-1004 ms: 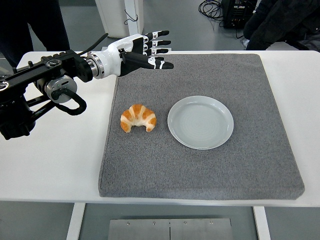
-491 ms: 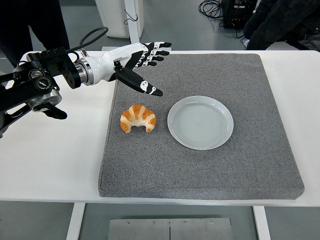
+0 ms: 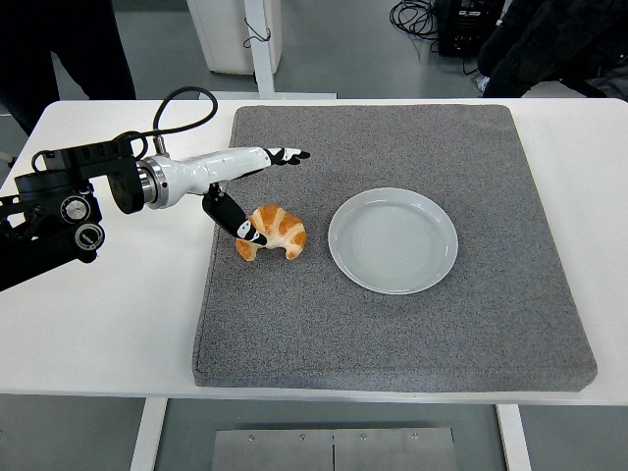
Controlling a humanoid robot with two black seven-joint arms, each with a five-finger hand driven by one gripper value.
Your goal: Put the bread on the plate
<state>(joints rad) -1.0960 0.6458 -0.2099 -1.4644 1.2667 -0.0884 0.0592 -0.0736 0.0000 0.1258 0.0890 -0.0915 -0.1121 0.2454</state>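
Now left hand (image 3: 240, 191) fingers (image 3: 285, 154) spread, thumb at croissant (image 3: 275, 232); plate (image 3: 392, 239) just beside, grey mat (image 3: 392, 324) beneath.

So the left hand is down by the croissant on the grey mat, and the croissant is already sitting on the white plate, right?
Not quite. The head view shows the left hand down by the croissant on the grey mat, but the croissant is not on the white plate. It lies on the mat just left of the plate, and the plate is empty.

Left hand (image 3: 240, 186) low, fingers outstretched, thumb angled downward.
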